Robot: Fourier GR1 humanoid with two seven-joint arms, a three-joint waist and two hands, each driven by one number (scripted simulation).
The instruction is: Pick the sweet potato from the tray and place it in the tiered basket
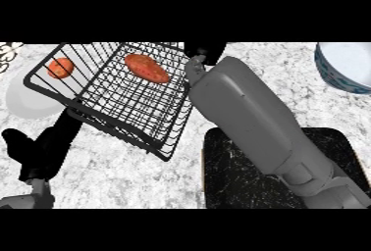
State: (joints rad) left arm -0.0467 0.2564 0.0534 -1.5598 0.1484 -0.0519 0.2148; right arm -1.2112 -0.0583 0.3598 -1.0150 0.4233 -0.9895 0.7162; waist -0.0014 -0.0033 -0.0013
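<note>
resting low at the view's left edge, the robot's left hand [29, 149] shows as a black shape with fingers pointing up and relaxed, holding nothing. just right of centre lies the dark tray [239, 171], bare where it shows, with the right forearm [250, 117] crossing over it and reaching away toward the tiered basket [123, 108]. the right hand [205, 51] sits at the far end of that arm, close against the basket's right rim; it is mostly hidden by the wrist and its fingers cannot be made out, so whether they are open or closed cannot be told. the sweet potato [147, 67] already lies on the upper wire shelf, just left of the right hand and apart from it. its long axis runs diagonally, one end toward the far left, the other toward the near right and the hand, which is by far the nearer of the two. a second orange piece [61, 68] sits outside the basket, seen through its left side. at the far right a blue-rimmed bowl [346, 66] stands well apart. judged from this, the placing looks done and the arm only needs to draw clear
</note>
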